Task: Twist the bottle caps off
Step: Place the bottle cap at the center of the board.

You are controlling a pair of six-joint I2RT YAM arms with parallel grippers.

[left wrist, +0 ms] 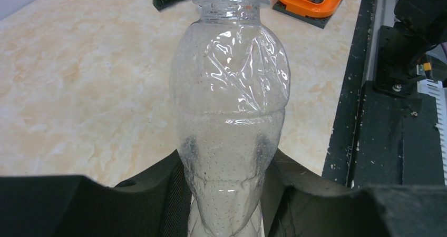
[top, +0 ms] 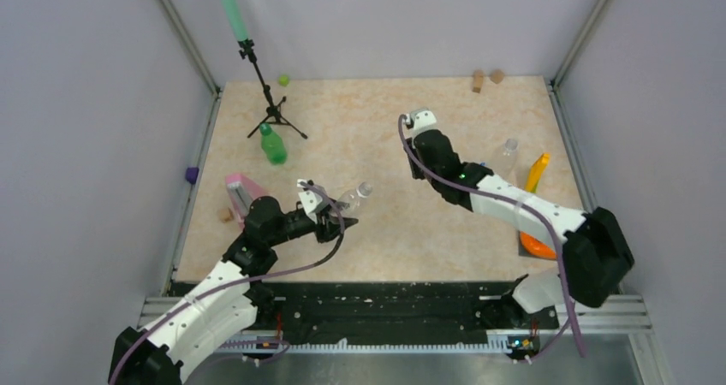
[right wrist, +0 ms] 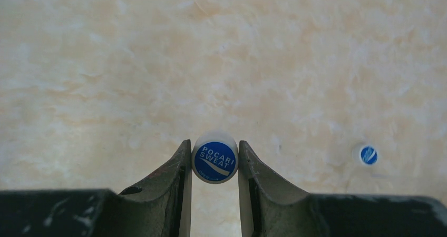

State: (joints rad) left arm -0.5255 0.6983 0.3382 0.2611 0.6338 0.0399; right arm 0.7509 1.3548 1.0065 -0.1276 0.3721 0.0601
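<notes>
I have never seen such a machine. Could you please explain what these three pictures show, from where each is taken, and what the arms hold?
Two robot arms stand at a table's near edge. One picture looks down from above; the other two come from a camera on each wrist. The left gripper holds a clear bottle by its lower body. The right gripper pinches a blue cap; another blue cap lies on the table. A green bottle, a second clear bottle and a small tripod also stand there.
</notes>
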